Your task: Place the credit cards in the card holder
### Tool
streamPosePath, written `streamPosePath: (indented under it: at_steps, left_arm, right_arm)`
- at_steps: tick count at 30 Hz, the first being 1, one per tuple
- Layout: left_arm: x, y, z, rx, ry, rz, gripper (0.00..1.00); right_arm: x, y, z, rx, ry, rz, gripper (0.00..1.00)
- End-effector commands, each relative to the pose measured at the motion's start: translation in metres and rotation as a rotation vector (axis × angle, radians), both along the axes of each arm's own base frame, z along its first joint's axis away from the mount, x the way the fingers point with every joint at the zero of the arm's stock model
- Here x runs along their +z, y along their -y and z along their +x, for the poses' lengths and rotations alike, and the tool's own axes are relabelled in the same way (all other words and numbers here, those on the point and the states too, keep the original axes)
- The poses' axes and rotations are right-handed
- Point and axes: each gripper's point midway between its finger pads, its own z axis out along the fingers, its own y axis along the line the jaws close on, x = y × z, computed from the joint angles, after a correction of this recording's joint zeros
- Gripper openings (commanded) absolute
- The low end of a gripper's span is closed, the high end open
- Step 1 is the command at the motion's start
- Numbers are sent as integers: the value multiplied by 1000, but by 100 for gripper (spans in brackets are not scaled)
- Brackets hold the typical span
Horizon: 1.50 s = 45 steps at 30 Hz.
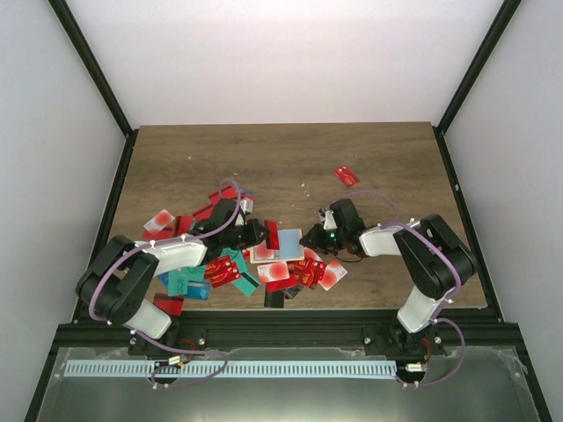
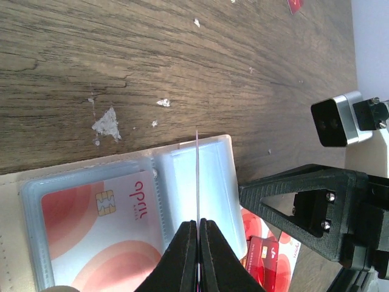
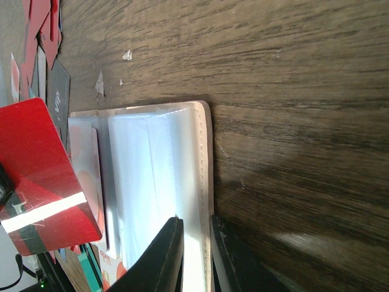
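near the desk's front edge, left gripper is pinching a red card, right gripper clamping the card holder.

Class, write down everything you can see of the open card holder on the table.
The card holder lies open and flat on the wooden table, between the grippers. Its cover looks like beige stitched leatherette; inside are clear, bluish plastic sleeves. One sleeve holds a white card with red circles. The right gripper pinches its beige edge and a sleeve. The left gripper holds a red card edge-on at the empty sleeve; contact is unclear.
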Motion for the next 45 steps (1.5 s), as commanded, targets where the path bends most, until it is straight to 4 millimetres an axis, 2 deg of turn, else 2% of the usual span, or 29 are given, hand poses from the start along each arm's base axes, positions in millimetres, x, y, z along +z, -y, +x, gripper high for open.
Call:
streamPosePath:
  at_steps: [1, 13, 27, 45]
  left_arm:
    - [0, -1, -1, 3, 8, 6, 4]
    - [-15, 1, 1, -4, -12, 23, 4]
    - [-30, 4, -7, -12, -34, 30, 4]
    - [-37, 26, -12, -31, -53, -13, 4]
  right_arm:
    - [-26, 12, -24, -2, -107, -71, 16]
    - [-26, 12, -24, -3, -107, -73, 16]
    - [-26, 12, -25, -6, -109, -71, 15]
    - [-26, 14, -28, -9, -112, -67, 15]
